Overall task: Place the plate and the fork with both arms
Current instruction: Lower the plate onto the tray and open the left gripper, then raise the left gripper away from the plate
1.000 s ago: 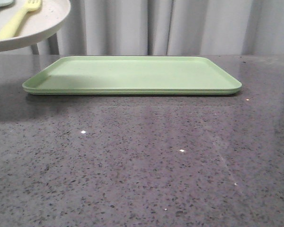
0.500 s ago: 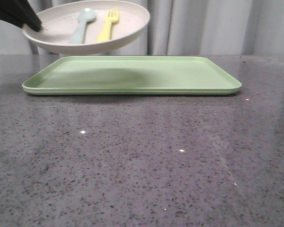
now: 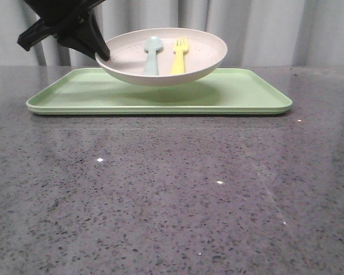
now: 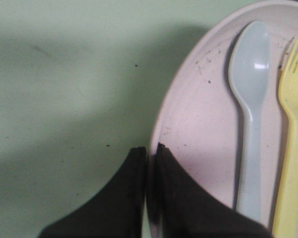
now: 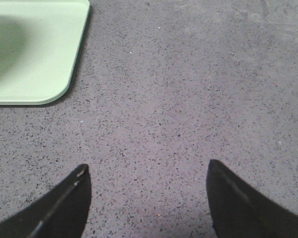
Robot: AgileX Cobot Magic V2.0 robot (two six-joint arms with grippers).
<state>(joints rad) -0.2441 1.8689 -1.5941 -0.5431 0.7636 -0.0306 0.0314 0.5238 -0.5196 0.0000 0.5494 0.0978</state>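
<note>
The cream-pink speckled plate (image 3: 203, 48) hangs just above the light-green tray (image 3: 246, 94), tilted a little. My left gripper (image 3: 102, 56) is shut on the plate's left rim; in the left wrist view the gripper (image 4: 149, 148) pinches the rim of the plate (image 4: 198, 114), one finger inside and one outside. The yellow fork (image 3: 179, 55) lies inside the plate beside a pale blue spoon (image 3: 152, 54); both show in the left wrist view, the fork (image 4: 288, 148) and the spoon (image 4: 251, 109). My right gripper (image 5: 148, 171) is open and empty over the bare table, out of the front view.
The grey speckled stone table (image 3: 172, 195) stretches in front of the tray. One corner of the tray (image 5: 35, 54) shows in the right wrist view, apart from the right fingers. A pale curtain (image 3: 264, 31) hangs behind the table.
My left gripper has carried the plate, with fork and spoon in it, to the right and down, from the upper left to just above the tray's middle.
</note>
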